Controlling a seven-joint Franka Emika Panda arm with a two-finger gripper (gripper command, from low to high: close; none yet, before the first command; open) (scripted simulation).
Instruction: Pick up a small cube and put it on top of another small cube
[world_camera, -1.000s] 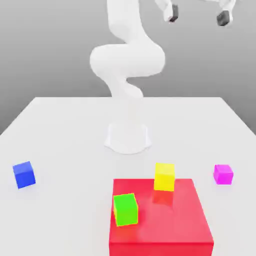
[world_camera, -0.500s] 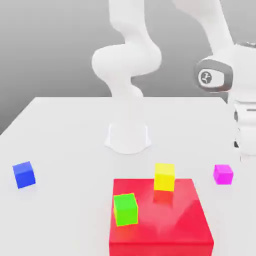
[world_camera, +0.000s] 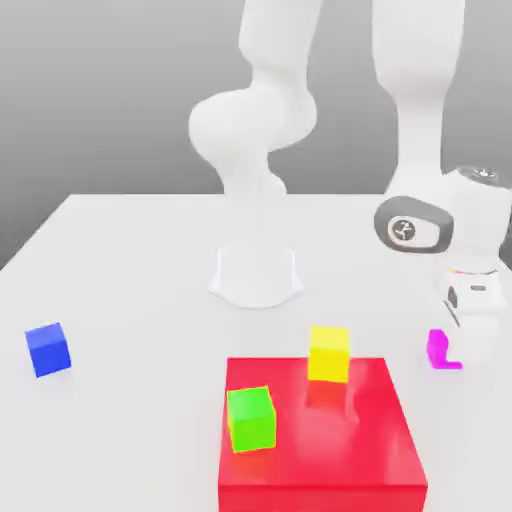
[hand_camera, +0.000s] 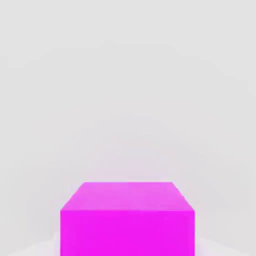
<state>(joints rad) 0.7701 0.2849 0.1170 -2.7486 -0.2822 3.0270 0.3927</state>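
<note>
The small magenta cube rests on the white table at the exterior view's right, mostly hidden behind my hand. My gripper has come down over it and is still open. In the hand view the magenta cube sits very close, centred under the hand. The blue cube stands alone on the table at the exterior view's far left, far from the gripper.
A big flat red block lies at the front centre, with a green cube and a yellow cube on it. The arm's base stands behind the block. The table edge runs well away from the magenta cube.
The hand dropped from high above down onto the magenta cube and stayed open. No cube has moved.
</note>
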